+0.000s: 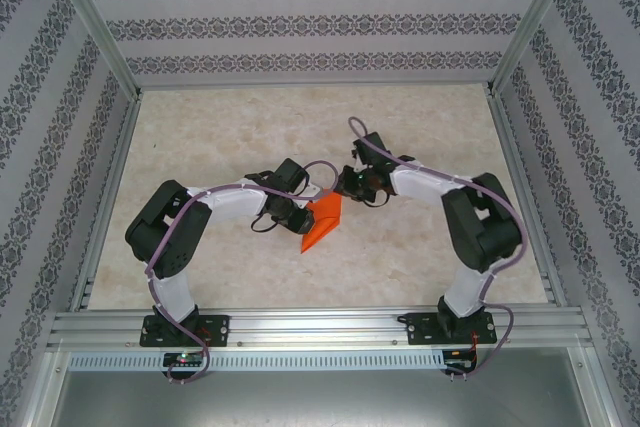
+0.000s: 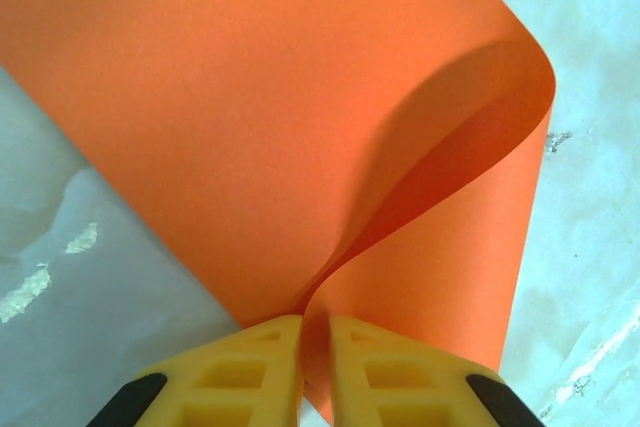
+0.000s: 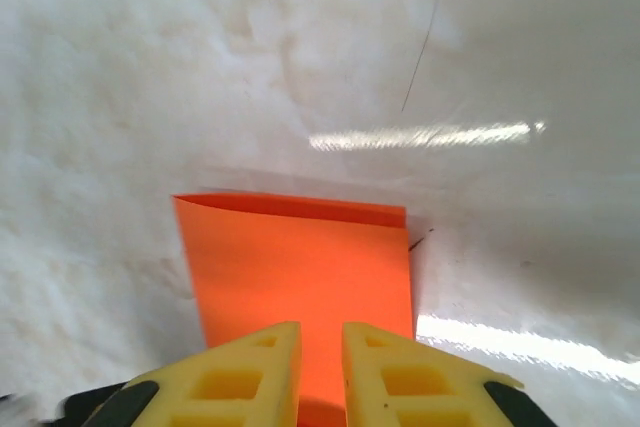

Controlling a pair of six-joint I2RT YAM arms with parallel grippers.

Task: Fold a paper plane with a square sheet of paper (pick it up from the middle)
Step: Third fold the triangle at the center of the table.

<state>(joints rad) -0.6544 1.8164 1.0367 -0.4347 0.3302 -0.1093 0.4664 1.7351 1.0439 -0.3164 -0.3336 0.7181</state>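
Over the middle of the table [image 1: 420, 267], the square sheet of paper [image 1: 322, 222] hangs loosely doubled, its long axis running 1 to 7 o'clock. The left gripper [image 2: 315, 325] pinches it from 9 o'clock. The right gripper [image 3: 320, 329] straddles the 1 o'clock end, and I can't tell if it bites. Bright orange, with a soft uncreased bend.

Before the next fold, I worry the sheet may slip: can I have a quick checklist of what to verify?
1. Left end effector pinching the orange sheet: ok.
2. Right end effector gripping the sheet: cannot tell; orange shows in the narrow gap between its jaws.
3. Fold pressed flat: not ok, the sheet bows open in a loop.
4. Sheet untorn: ok where visible.
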